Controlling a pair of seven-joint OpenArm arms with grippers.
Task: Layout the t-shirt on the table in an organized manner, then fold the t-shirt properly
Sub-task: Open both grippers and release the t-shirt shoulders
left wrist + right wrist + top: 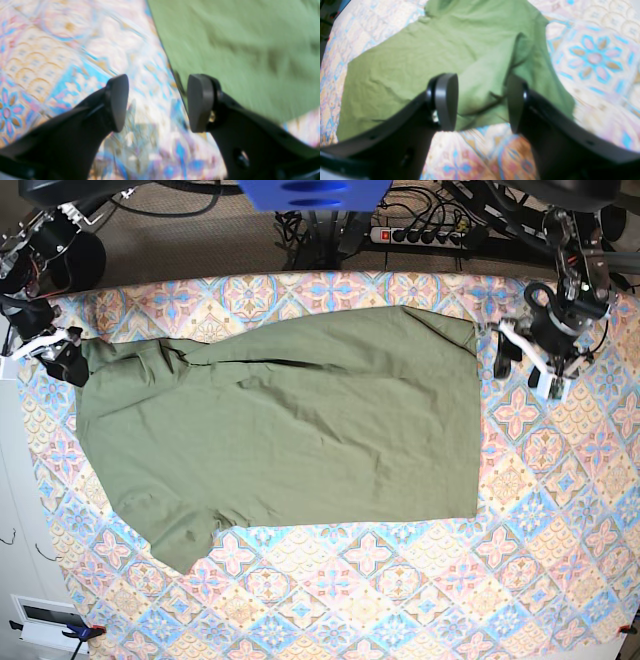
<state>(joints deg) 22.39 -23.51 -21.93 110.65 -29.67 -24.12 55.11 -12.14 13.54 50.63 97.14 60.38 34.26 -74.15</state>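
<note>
The t-shirt (290, 430) is spread across the middle of the table (420, 600), with its hem edge toward the base view's right and its neck and shoulders toward that view's left. Most of the body is laid flat, though wrinkles are seen across it. One sleeve is extended toward the near left corner, while the far sleeve area is bunched and partly turned over near the right gripper (55, 350). No fold is seen in the garment.

The laying-out step is judged largely done but not finished: the rumpled shoulder and sleeve remain to be smoothed, and the whole of the folding is left.

The right gripper (482, 102) is held with its jaws apart over the crumpled sleeve edge; nothing is pinched between them. The left gripper (157, 102) is likewise parted and empty, placed over bare table just beside the shirt's hem edge. In the base view the left gripper (535, 355) is seen just off the far hem corner, not touching the cloth.
</note>
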